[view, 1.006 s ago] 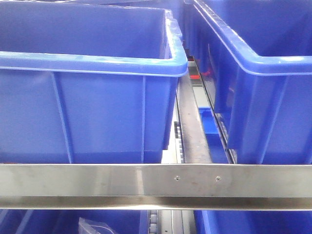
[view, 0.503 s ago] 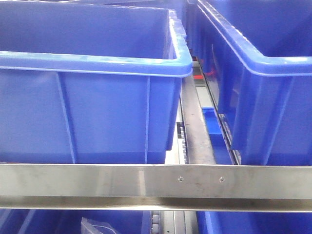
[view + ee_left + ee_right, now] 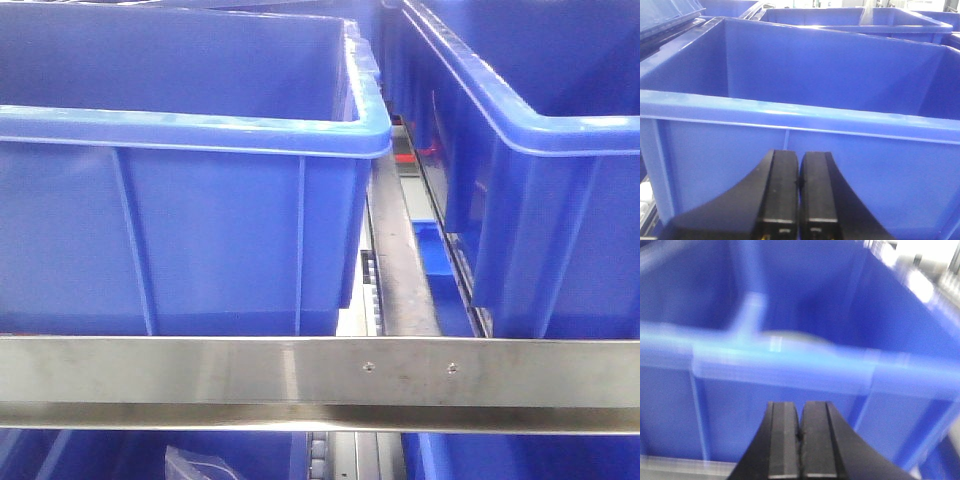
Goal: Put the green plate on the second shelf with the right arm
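Note:
A pale grey-green curved edge, likely the green plate (image 3: 790,337), shows blurred just above the front rim of a blue bin (image 3: 790,390) in the right wrist view. It seems to lie inside that bin; most of it is hidden. My right gripper (image 3: 801,407) is shut and empty, in front of that bin's outer wall, below the rim. My left gripper (image 3: 799,155) is shut and empty, in front of the outer wall of another blue bin (image 3: 865,165). The plate and both grippers are out of the front view.
Two large blue bins (image 3: 200,240) (image 3: 560,200) stand side by side on a shelf with roller tracks (image 3: 400,270) between them. A steel shelf rail (image 3: 200,380) runs across the front. More blue bins and a clear plastic bag (image 3: 195,465) lie on the level below.
The front view has shifted slightly: the bins and the rail screws sit a little further right than a second ago. Over the last half second almost nothing has moved.

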Action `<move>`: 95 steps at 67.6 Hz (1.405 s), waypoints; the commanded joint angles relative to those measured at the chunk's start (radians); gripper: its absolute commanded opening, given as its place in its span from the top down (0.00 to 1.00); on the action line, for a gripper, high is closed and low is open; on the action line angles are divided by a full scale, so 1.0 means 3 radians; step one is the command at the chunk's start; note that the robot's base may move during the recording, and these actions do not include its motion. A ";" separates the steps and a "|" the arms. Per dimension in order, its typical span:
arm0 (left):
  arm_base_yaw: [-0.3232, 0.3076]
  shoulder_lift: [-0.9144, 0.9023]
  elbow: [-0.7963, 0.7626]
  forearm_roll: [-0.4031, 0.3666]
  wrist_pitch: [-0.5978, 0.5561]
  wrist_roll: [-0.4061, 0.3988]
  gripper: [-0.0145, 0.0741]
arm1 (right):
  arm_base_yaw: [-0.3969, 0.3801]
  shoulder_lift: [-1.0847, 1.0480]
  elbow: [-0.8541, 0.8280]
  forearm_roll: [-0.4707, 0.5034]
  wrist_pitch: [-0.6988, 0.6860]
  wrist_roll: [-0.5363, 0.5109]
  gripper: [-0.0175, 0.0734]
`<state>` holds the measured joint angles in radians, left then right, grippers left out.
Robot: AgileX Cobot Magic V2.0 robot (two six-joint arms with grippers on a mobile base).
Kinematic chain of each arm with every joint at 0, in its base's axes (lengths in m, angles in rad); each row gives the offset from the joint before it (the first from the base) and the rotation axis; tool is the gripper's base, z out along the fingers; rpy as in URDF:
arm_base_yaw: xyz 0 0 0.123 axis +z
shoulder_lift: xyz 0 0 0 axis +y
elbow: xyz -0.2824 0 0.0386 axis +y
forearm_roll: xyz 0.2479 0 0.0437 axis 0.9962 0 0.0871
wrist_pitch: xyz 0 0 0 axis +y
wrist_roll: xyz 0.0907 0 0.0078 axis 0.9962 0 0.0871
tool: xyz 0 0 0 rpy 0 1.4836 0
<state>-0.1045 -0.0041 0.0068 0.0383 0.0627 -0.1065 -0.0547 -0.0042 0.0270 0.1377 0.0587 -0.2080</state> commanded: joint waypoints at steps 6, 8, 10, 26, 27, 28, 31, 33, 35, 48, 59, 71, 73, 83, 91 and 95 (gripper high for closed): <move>-0.0001 -0.0058 0.0136 -0.0011 -0.0277 -0.0007 0.69 | -0.0010 -0.0082 -0.0058 -0.0047 -0.0239 0.0019 0.74; -0.0001 -0.0058 0.0136 -0.0011 -0.0277 -0.0007 0.69 | -0.0010 -0.0082 -0.0058 -0.0036 -0.0196 0.0019 0.74; -0.0001 -0.0058 0.0136 -0.0011 -0.0277 -0.0007 0.69 | -0.0010 -0.0082 -0.0058 -0.0024 -0.0123 0.0019 0.74; -0.0001 -0.0058 0.0136 -0.0011 -0.0277 -0.0007 0.69 | -0.0010 -0.0086 -0.0058 0.0059 0.0052 0.0019 0.74; -0.0001 -0.0058 0.0136 -0.0011 -0.0277 -0.0007 0.69 | -0.0006 -0.0086 -0.0058 0.0058 0.0052 0.0019 0.74; -0.0001 -0.0058 0.0136 -0.0011 -0.0277 -0.0007 0.69 | -0.0006 -0.0086 -0.0058 0.0058 0.0052 0.0019 0.74; -0.0001 -0.0058 0.0136 -0.0011 -0.0277 -0.0007 0.69 | 0.0013 -0.0086 -0.0058 0.0058 0.0052 0.0019 0.74; -0.0001 -0.0058 0.0136 -0.0011 -0.0277 -0.0007 0.69 | 0.0035 -0.0087 -0.0058 0.0058 0.0052 0.0019 0.74; -0.0001 -0.0058 0.0136 -0.0011 -0.0277 -0.0007 0.69 | 0.0083 -0.0091 -0.0058 0.0058 0.0052 0.0019 0.74; -0.0001 -0.0058 0.0136 -0.0011 -0.0277 -0.0007 0.69 | 0.0349 -0.0091 -0.0058 0.0055 0.0049 0.0016 0.74; -0.0001 -0.0058 0.0136 -0.0011 -0.0277 -0.0007 0.69 | 0.0323 -0.0091 -0.0058 0.0055 0.0038 0.0013 0.74; -0.0001 -0.0058 0.0136 -0.0011 -0.0277 -0.0007 0.69 | 0.0314 -0.0088 -0.0058 0.0055 0.0027 0.0013 0.74; -0.0001 -0.0058 0.0136 -0.0011 -0.0277 -0.0007 0.69 | 0.0314 -0.0088 -0.0058 0.0055 0.0027 0.0013 0.74; -0.0001 -0.0058 0.0136 -0.0011 -0.0277 -0.0007 0.69 | 0.0314 -0.0088 -0.0058 0.0055 0.0027 0.0013 0.74; -0.0001 -0.0058 0.0136 -0.0011 -0.0277 -0.0007 0.69 | 0.0314 -0.0088 -0.0058 0.0055 0.0027 0.0013 0.74; -0.0001 -0.0058 0.0136 -0.0011 -0.0277 -0.0007 0.69 | 0.0314 -0.0088 -0.0058 0.0055 0.0027 0.0013 0.74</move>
<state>-0.1045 -0.0041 0.0068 0.0383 0.0627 -0.1065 0.0479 -0.0105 0.0270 0.1524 0.1523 -0.2043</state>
